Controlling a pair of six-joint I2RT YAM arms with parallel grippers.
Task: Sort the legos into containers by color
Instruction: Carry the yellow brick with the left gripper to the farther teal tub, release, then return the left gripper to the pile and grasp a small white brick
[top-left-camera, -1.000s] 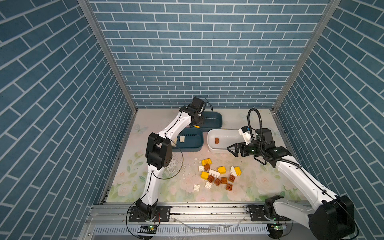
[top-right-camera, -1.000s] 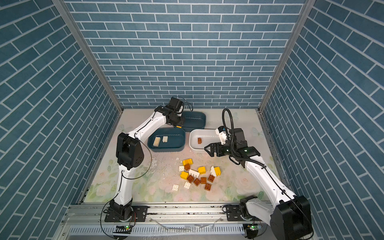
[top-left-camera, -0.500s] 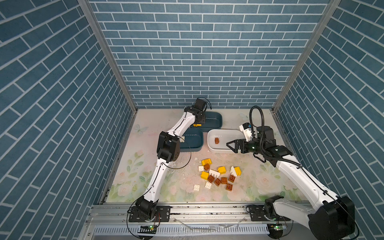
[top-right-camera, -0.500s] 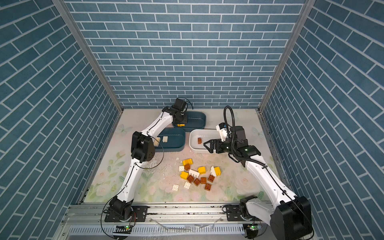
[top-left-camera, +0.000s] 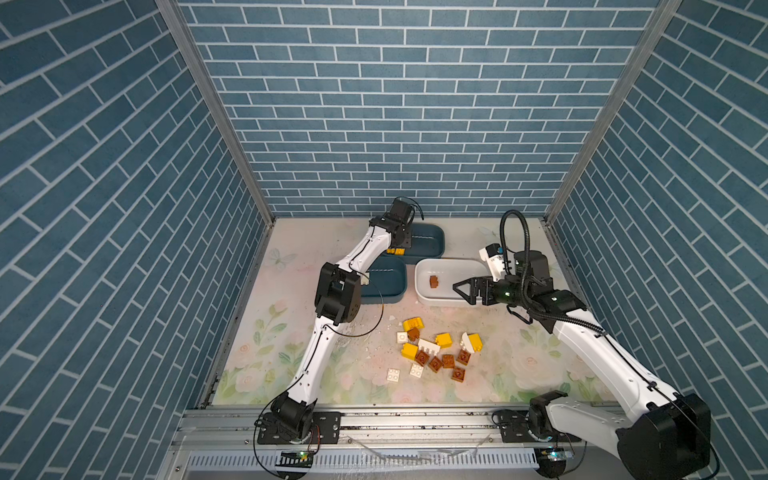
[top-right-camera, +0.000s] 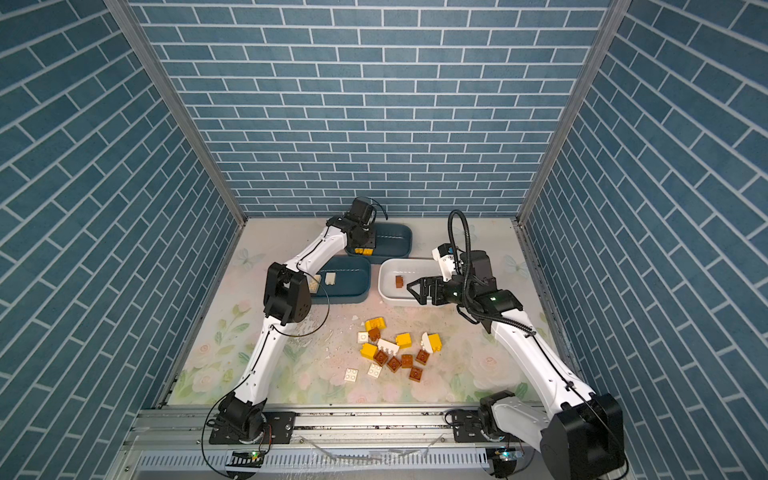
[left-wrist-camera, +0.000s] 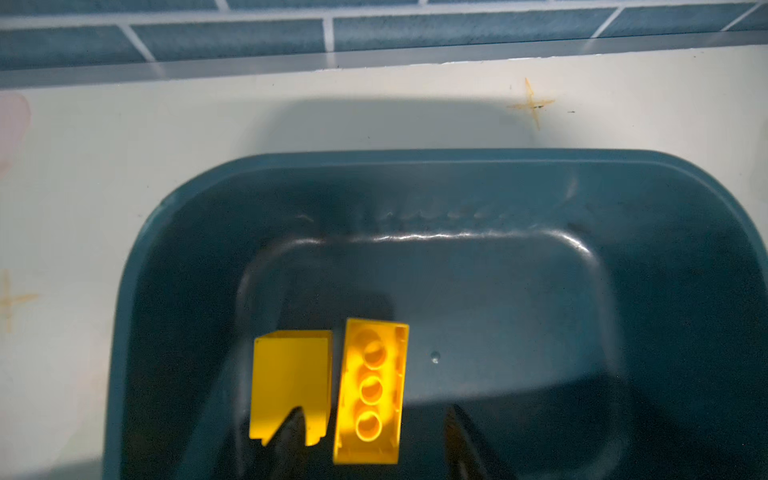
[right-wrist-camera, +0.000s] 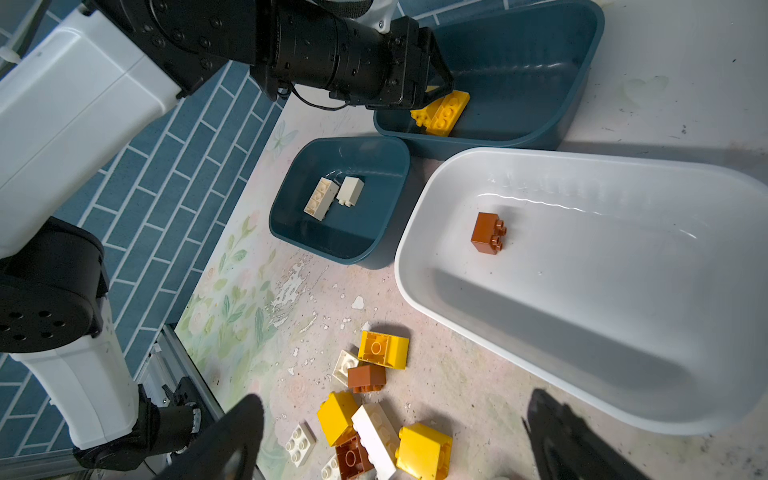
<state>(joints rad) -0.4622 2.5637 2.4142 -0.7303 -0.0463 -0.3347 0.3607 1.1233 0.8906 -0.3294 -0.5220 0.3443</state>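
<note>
1. Left end effector (left-wrist-camera: 374, 432): positioned over the far teal tub (top-left-camera: 430, 243), just above centre of frame in both top views. In the left wrist view its fingertips (left-wrist-camera: 296, 428) stand apart and grip nothing.
2. Far teal tub contents: two yellow bricks (left-wrist-camera: 370, 390) lie side by side on the tub floor (the longer one lies hollow side up). They sit at the end of the tub beneath the left end effector.
3. Near teal tub (top-left-camera: 390, 296): directly below the far teal tub in frame, partly hidden by the left arm. It holds two white bricks (right-wrist-camera: 320, 198).
4. White tub (top-left-camera: 449, 262): just beside the near teal tub, to its right in frame. It holds one brown brick (top-left-camera: 434, 281) near its left end.
5. Right end effector (top-left-camera: 462, 292): jaws spread wide and empty, hovering over the right part of the white tub.
6. Loose bricks (top-left-camera: 428, 345): a mixed yellow, white and brown cluster on the bench (top-left-camera: 519, 365), below the white tub at lower centre of frame.
</note>
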